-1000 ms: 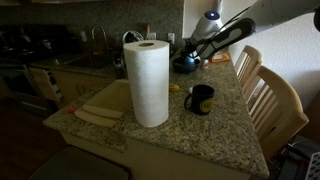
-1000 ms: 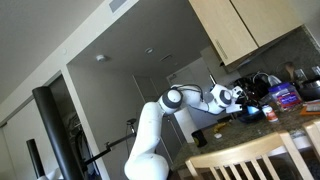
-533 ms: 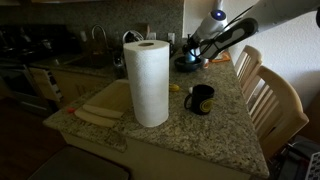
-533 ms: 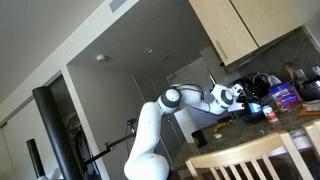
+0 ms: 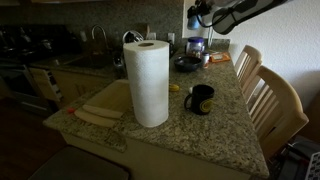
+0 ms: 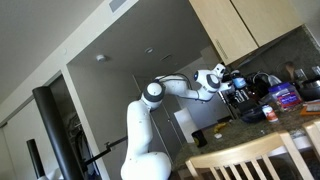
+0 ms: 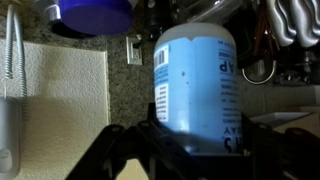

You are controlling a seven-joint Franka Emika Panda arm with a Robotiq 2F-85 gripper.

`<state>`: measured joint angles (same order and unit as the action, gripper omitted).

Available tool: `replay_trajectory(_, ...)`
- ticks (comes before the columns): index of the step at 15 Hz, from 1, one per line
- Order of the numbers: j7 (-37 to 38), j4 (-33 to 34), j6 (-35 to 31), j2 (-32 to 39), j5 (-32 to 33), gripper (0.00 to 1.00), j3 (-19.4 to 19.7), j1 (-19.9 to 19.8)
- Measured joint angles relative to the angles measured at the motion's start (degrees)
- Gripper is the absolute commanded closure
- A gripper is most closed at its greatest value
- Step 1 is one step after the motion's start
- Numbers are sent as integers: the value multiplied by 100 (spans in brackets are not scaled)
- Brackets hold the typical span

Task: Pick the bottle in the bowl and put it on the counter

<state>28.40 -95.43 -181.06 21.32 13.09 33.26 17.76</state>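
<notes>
Aloft, probably: bottle (image 7: 195, 80) in gripper (image 7: 193, 142)

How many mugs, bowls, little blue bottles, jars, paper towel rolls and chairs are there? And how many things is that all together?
black mug: 1
dark bowl: 1
pale blue bottle: 1
clear jar with a blue top: 1
paper towel roll: 1
wooden chairs: 2
Total: 7
</notes>
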Motion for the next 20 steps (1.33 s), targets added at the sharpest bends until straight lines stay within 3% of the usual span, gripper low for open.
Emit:
replay_trajectory(4, -860, -722, 1475, -1235, -12, 55, -570, -19)
replay_trajectory(8, -1232, -889, 3597, -2207, 330, 55, -652, 37)
replay_trajectory(11, -1409, -874, 5043, -2575, 527, 55, -1402, -709)
replay_trajectory(14, -1889, -968, 5979, -2635, 483, 55, -1906, -1227)
replay_trajectory(17, -2396, -1508, 5836, -2607, 388, 55, -2172, -1452)
replay_trajectory(20, -2340, -2392, 4648, -2529, 320, 55, -2369, -1538)
